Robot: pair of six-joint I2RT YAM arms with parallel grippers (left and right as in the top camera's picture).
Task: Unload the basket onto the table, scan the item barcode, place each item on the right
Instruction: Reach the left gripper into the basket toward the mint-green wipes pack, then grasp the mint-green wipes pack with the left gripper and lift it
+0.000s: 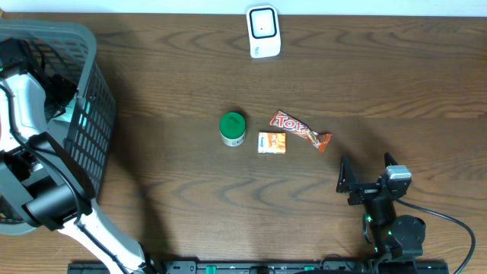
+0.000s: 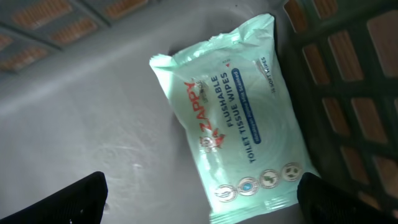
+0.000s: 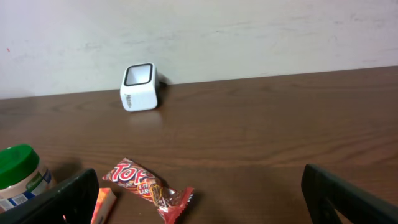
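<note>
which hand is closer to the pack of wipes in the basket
Left. The left hand is inside the basket, open directly above the wipes pack. The right hand sits open near the front edge of the table on the opposite side, far from the basket.

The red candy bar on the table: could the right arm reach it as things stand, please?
Probably yes: the right gripper is open, the candy bar lies just ahead on the table, and nothing stands between them.
</note>
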